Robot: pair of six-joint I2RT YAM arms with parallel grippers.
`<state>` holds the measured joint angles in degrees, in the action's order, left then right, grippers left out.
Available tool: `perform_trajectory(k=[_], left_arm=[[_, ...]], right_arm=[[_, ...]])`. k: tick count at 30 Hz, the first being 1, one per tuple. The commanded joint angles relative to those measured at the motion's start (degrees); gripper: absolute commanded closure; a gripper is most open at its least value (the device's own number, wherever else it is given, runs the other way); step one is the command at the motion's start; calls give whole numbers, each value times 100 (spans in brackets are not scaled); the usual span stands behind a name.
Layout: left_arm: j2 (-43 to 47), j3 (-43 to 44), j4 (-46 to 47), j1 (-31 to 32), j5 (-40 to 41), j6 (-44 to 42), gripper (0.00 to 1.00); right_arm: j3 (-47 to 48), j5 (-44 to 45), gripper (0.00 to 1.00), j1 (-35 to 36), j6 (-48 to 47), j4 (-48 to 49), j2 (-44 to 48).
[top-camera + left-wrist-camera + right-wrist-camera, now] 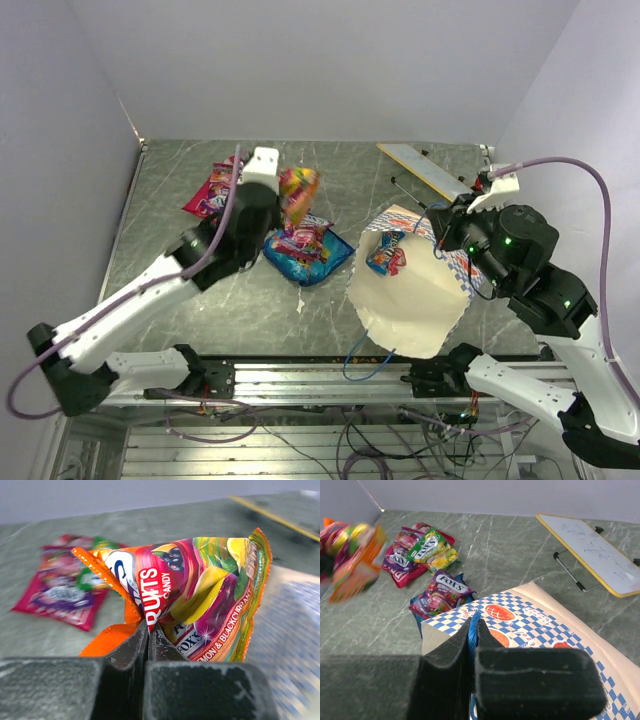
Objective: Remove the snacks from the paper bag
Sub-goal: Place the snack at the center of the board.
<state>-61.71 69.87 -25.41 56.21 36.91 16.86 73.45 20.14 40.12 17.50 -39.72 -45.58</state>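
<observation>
Top view: my left hand (pixel 286 200) clenched on yellow-orange packet (pixel 299 188), held above counter (pixel 340 180), between red-pink packet (pixel 207 190) and blue packet (pixel 312 262). Paper bag (pixel 420 300) lies right of it, mouth held open. Small packet (pixel 386 252) sits inside, nearer my right hand (pixel 440 235).

Left wrist: fingers pinch packet's lower edge. Bag lies off right.

Right wrist: right hand clenched on blue string handle (pixel 473 622), so I judge reach falls to left arm.
</observation>
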Motion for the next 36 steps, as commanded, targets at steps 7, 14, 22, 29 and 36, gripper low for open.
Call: perform_trajectory(k=[7,14,22,29,36], left_arm=[[-2457,415,1261,-2325,1320,-34,93],[-3879,832,2541,-2960,1174,-1253,93],[-4777,1362,2414,-3555,26,-820,93],[-5039,1308,2295,-3719,-336,-591,54],[-4510,1894,736,-3744,-191,284,26]], right_arm=[[375,-15,100,3,-301,49,-137],[689,23,100,4,-493,-222,-248],[749,204,100,4,-513,-370,-189],[635,115,100,-3,-434,-268,-223],[543,-36,100,4,-394,-61,-347]])
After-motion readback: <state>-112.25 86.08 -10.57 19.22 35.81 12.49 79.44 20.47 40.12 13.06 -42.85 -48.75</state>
